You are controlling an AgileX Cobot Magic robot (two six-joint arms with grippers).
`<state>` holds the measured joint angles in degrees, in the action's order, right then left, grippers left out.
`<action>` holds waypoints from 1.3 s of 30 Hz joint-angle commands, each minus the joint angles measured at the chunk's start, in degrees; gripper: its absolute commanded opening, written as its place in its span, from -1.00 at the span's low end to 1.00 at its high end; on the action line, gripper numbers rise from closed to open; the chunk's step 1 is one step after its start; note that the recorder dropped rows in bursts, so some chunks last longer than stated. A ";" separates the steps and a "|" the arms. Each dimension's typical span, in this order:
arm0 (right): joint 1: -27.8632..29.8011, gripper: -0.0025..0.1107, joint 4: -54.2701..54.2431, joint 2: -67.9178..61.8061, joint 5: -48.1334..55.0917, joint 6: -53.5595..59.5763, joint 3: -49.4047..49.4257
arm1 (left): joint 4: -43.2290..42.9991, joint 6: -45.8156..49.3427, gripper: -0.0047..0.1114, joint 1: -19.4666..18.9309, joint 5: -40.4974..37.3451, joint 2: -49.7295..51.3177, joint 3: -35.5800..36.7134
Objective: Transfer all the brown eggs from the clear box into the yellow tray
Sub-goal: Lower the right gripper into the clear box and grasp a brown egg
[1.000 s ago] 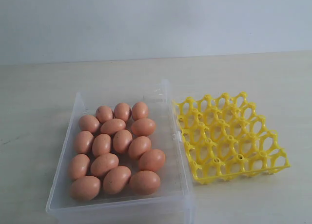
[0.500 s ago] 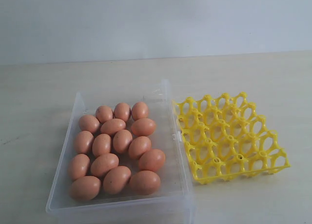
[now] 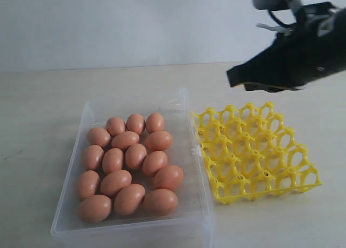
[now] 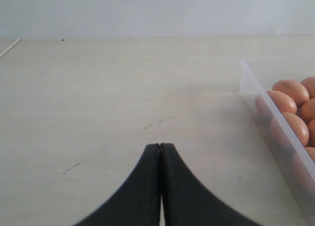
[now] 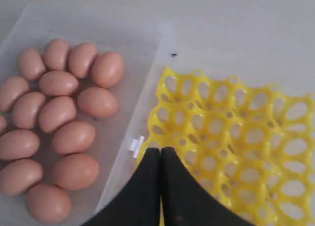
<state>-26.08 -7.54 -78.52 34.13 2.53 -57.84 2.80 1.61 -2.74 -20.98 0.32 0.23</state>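
Nearest, the brown eggs (image 3: 135, 155) lie on their sides, axes mixed, inside the clear box (image 3: 190, 172). The empty yellow tray (image 3: 266, 174) sits just beside the box's latch wall. Farther back, the right gripper (image 3: 233, 78) hangs above the tray, pinched closed on nothing. The eggs lie box-ward below it, likely its reach. The left gripper (image 4: 159, 146), also closed and empty, is outside the box's opposite wall.

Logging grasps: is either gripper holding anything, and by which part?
Nothing. The left gripper and right gripper are shut on nothing; the eggs lie in the box.

The right end effector (image 3: 235, 78) has come into sight — up above the yellow tray (image 3: 259, 192).
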 commanded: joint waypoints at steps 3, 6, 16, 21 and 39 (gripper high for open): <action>-5.79 -0.94 -13.13 -19.71 17.86 15.68 -22.19 | 0.21 0.10 -0.92 0.49 0.71 -0.32 -0.23; -5.95 -0.67 -13.40 -29.01 32.21 21.62 -32.81 | 0.21 0.10 -0.92 0.49 0.71 -0.32 -0.23; -7.47 0.23 -12.63 -40.34 35.83 31.29 -44.85 | 0.21 0.10 -0.92 0.49 0.71 -0.32 -0.23; -8.54 0.18 -9.72 -44.43 35.83 32.33 -46.86 | 0.21 0.10 -0.92 0.49 0.71 -0.32 -0.23; -8.54 0.17 -7.40 -55.51 34.17 31.87 -53.03 | 0.21 0.10 -0.92 0.49 0.71 -0.32 -0.23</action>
<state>-34.58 -14.61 -132.63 69.31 33.98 -109.97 2.80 1.70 -2.74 -20.98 0.32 0.23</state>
